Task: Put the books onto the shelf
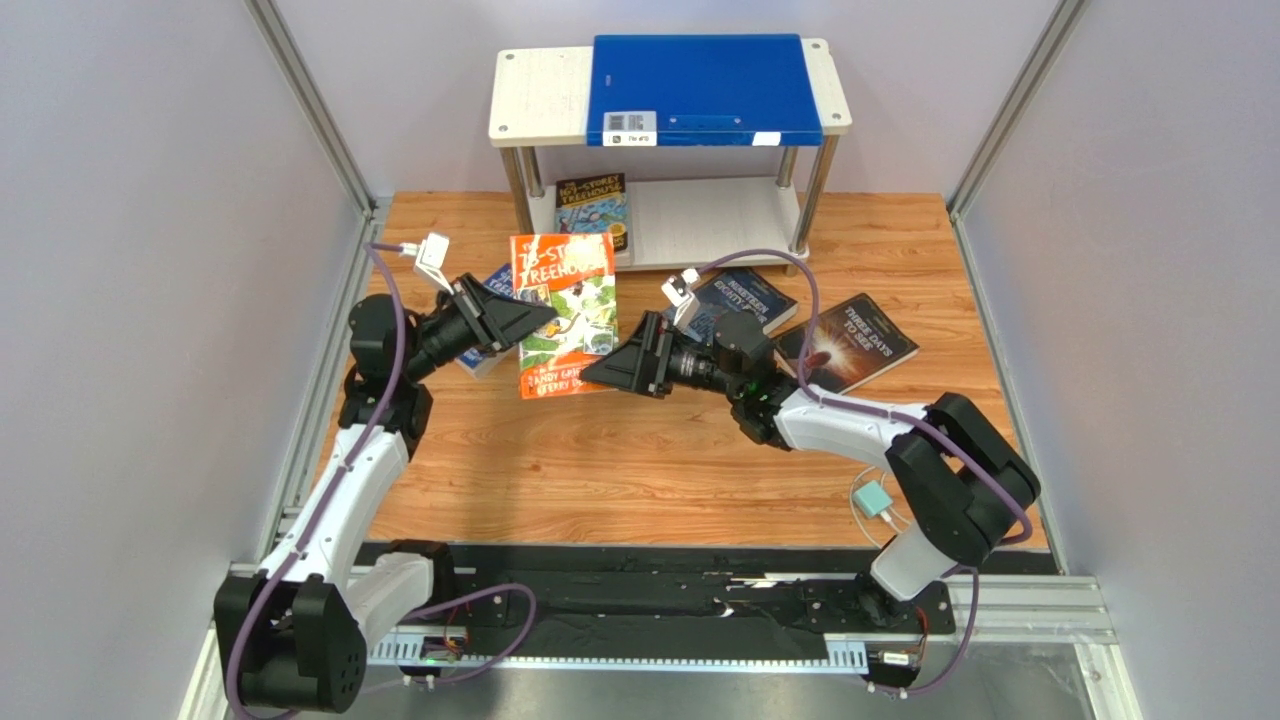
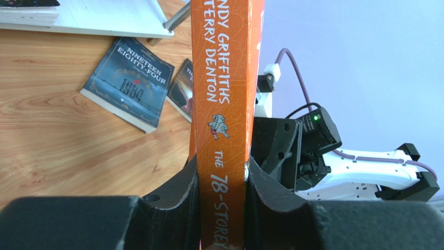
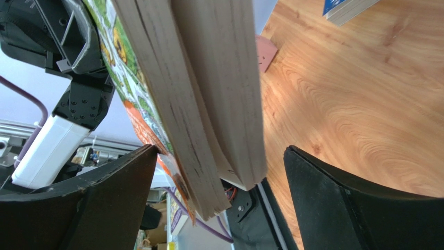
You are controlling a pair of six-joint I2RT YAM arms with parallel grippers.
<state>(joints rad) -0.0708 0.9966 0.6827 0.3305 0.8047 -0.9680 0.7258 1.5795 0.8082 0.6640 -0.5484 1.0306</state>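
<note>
The orange "78-Storey Treehouse" book [image 1: 564,315] is held up off the table, and my left gripper [image 1: 519,320] is shut on its spine [image 2: 221,104]. My right gripper [image 1: 609,368] stands open astride the book's opposite page edge [image 3: 208,104], with its fingers [image 3: 354,203] apart from the paper. A blue book [image 1: 484,357] lies under the left arm. The navy "Nineteen Eighty-Four" [image 1: 747,300] and a black-brown book [image 1: 854,342] lie flat to the right. A dark book with a yellow title [image 1: 591,207] sits on the lower board of the shelf [image 1: 541,93].
A large blue folder [image 1: 706,87] covers most of the shelf's top board. A small pale square pad [image 1: 872,498] lies by the right arm's base. Grey walls and metal rails close in the wooden table [image 1: 646,465] on both sides.
</note>
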